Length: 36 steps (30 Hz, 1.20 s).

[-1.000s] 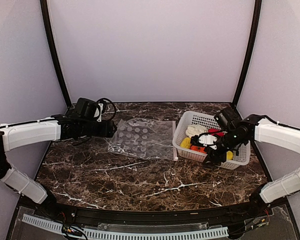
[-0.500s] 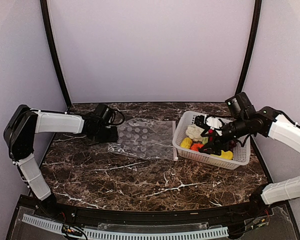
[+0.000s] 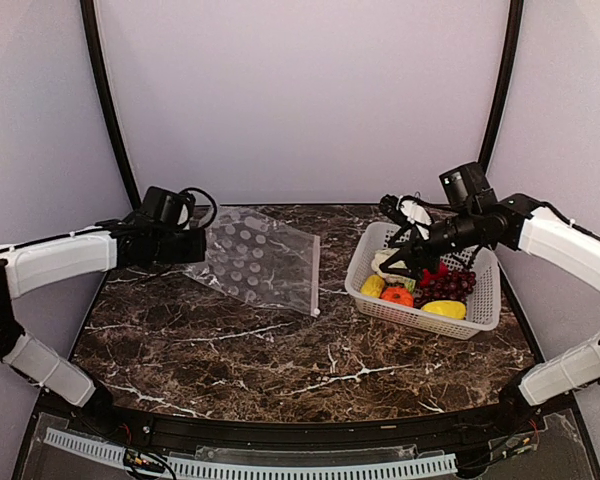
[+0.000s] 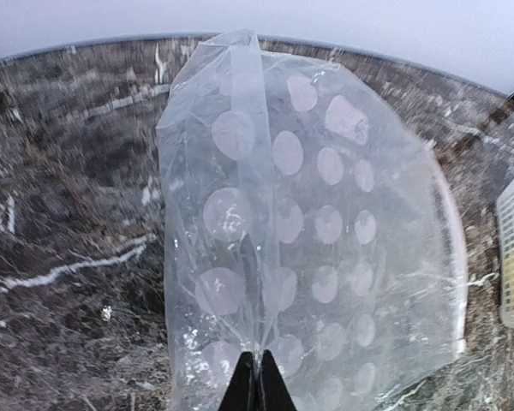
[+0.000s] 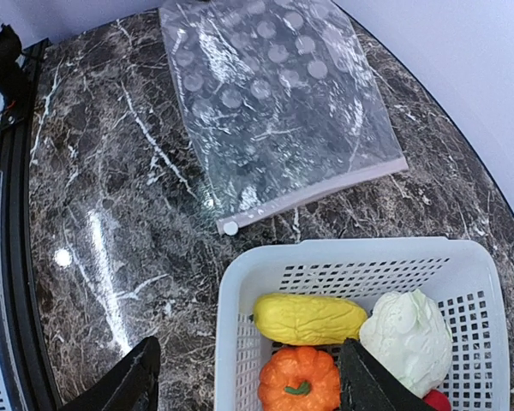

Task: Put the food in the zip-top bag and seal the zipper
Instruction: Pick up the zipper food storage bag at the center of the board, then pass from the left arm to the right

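The left gripper [image 3: 202, 245] is clamping the zip-top bag [image 3: 260, 262] by its edge, and the bag is draping away from it onto the dark marble table [image 3: 280, 360], its zipper [image 3: 313, 278] farthest off. The right gripper [image 3: 408, 240], fingers spread, is hovering above the food [image 3: 425, 290] in the white basket [image 3: 410, 315]. Pale lilac walls [image 3: 300, 100] are enclosing everything.

Smooth white shells over the long links of the left arm [image 3: 60, 262] and right arm [image 3: 572, 252], black at the joints and wrists, with a thin dark line along each upper edge. Black cable [image 3: 202, 203] looped above the left wrist. Boxy black camera housing [image 3: 466, 186] on the right wrist. Matte black fingers [image 5: 127, 387]: broad wedges on the right gripper [image 5: 249, 342], slim pointed blades on the left gripper [image 4: 257, 368].
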### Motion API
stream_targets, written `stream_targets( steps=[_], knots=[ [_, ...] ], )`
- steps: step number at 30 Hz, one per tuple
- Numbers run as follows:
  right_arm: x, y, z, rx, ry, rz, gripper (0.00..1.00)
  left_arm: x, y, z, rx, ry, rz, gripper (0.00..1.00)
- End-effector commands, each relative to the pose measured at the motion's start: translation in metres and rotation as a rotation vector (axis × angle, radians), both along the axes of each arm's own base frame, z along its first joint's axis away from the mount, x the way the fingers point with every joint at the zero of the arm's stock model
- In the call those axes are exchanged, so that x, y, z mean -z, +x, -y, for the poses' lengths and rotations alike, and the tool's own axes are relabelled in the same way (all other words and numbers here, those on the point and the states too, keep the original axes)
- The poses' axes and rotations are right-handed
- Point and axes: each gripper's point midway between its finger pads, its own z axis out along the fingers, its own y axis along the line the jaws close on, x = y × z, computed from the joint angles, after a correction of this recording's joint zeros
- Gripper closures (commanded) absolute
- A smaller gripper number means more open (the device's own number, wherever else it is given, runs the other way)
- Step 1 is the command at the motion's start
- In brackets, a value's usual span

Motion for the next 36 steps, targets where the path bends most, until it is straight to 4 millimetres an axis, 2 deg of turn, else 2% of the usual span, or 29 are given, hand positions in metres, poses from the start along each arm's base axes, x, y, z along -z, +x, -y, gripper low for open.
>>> stream_targets(
  steps=[1, 2, 3, 4, 6, 10, 16, 23, 26, 31, 36],
  knots=[
    [-0.035, 0.037, -0.007, 0.086, 0.136, -0.016, 0.33, -0.093, -0.019, -0.02, 0.034, -0.014, 0.308, 0.99],
    [-0.04, 0.046, -0.006, 0.106, 0.164, -0.027, 0.33, -0.119, -0.025, -0.024, 0.033, -0.041, 0.389, 0.99],
    [-0.043, 0.053, -0.006, 0.12, 0.189, -0.042, 0.34, -0.125, -0.029, -0.027, 0.043, -0.035, 0.417, 0.99],
    [-0.046, 0.058, -0.007, 0.127, 0.215, -0.061, 0.35, -0.143, -0.035, -0.029, 0.046, -0.053, 0.467, 0.99],
    [-0.05, 0.066, -0.013, 0.122, 0.255, -0.099, 0.36, -0.163, -0.043, -0.03, 0.067, -0.077, 0.527, 0.99],
    [-0.054, 0.08, -0.027, 0.126, 0.339, -0.173, 0.39, -0.197, -0.056, -0.022, 0.12, -0.17, 0.614, 0.99],
    [-0.045, 0.091, -0.047, 0.089, 0.446, -0.289, 0.45, -0.243, -0.065, -0.011, 0.152, -0.345, 0.688, 0.99],
    [-0.03, 0.11, -0.056, 0.114, 0.503, -0.312, 0.5, -0.284, -0.076, 0.012, 0.254, -0.514, 0.687, 0.99],
    [-0.023, 0.121, -0.06, 0.128, 0.518, -0.33, 0.5, -0.294, -0.08, 0.023, 0.304, -0.587, 0.661, 0.99],
    [-0.032, 0.138, -0.073, 0.097, 0.592, -0.339, 0.48, -0.318, -0.088, 0.037, 0.375, -0.687, 0.637, 0.99],
    [-0.049, 0.152, -0.086, 0.044, 0.667, -0.329, 0.41, -0.331, -0.093, 0.044, 0.413, -0.748, 0.623, 0.99]
  ],
)
